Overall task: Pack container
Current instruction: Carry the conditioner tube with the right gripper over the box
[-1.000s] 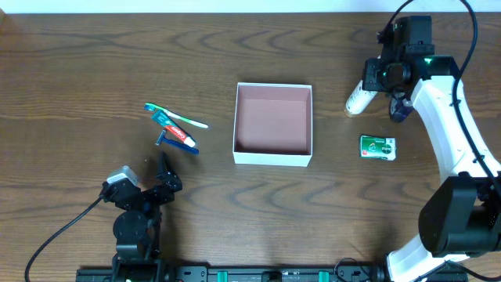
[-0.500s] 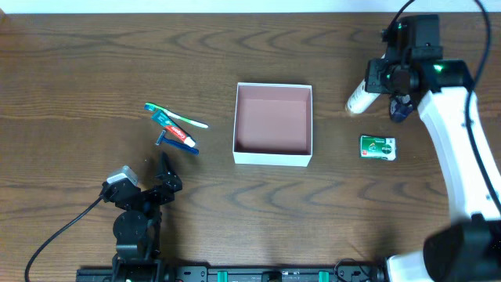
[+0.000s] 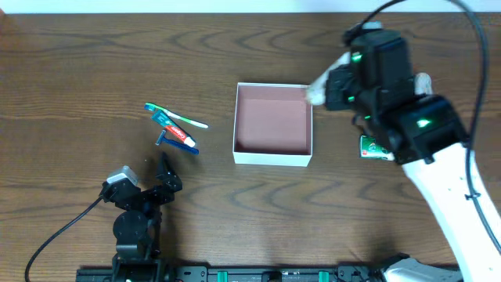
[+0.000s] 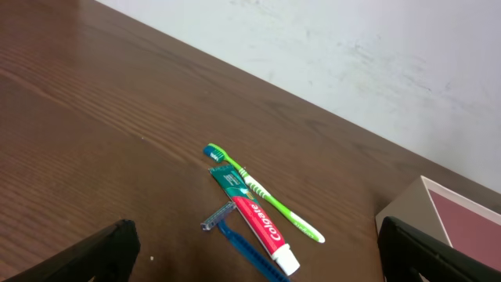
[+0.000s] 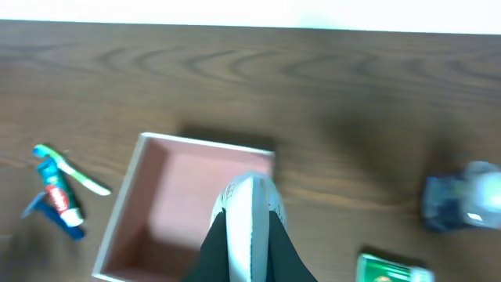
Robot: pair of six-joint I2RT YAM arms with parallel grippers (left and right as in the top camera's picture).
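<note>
The container (image 3: 272,158) is a square white box with a reddish-brown inside at the table's middle; it also shows in the right wrist view (image 5: 125,205) and the left wrist view (image 4: 435,196). My right gripper (image 3: 327,86) is shut on a white bottle (image 3: 316,89) and holds it in the air over the box's far right corner; in its own view the bottle (image 5: 250,211) sits between the dark fingers (image 5: 211,249). My left gripper (image 3: 164,174) is open and empty, near the front left. A green toothbrush (image 3: 178,117), a toothpaste tube (image 3: 174,130) and a blue razor (image 3: 180,145) lie left of the box.
A green packet (image 3: 374,149) lies right of the box, partly under my right arm; it shows in the right wrist view (image 5: 385,268). A blue item with a white part (image 5: 458,202) lies further right. The toiletries show in the left wrist view, toothpaste (image 4: 257,223) in the middle.
My right gripper has lifted the white bottle from the table at the back right and carried it left to above the box's right rim. The left arm has not moved.
</note>
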